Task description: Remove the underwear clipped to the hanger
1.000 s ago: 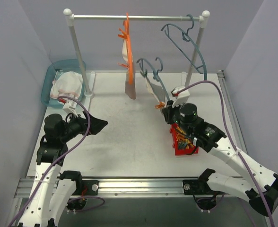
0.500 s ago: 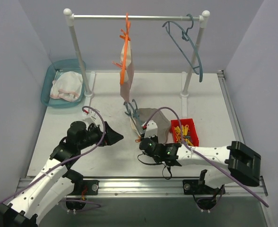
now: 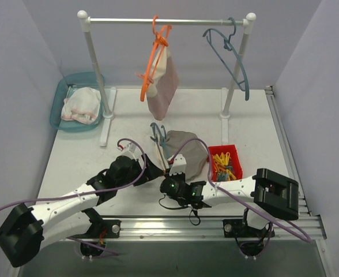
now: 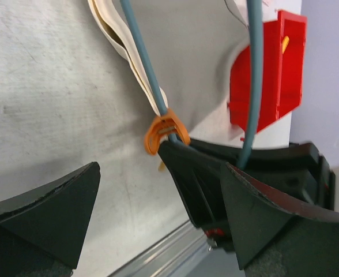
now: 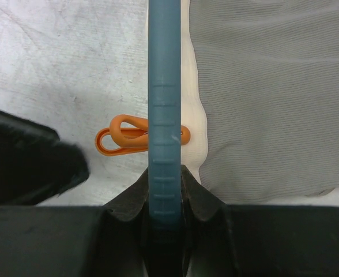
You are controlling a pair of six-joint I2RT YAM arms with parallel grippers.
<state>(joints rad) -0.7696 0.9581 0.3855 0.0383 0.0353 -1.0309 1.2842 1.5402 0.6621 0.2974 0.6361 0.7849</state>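
Taupe underwear (image 3: 189, 154) lies limp on the surface (image 3: 77, 158), fastened by an orange clip (image 5: 123, 141) to the blue hanger (image 5: 164, 86) that the right gripper (image 5: 165, 190) pinches. The spread left gripper (image 4: 161, 173) has moved closer.

Legible markings: none found
No text, label, brand, number or sign can be read in any of the three views; the blue hanger (image 5: 165, 144) carries only plain moulded ridges across its bar, not characters
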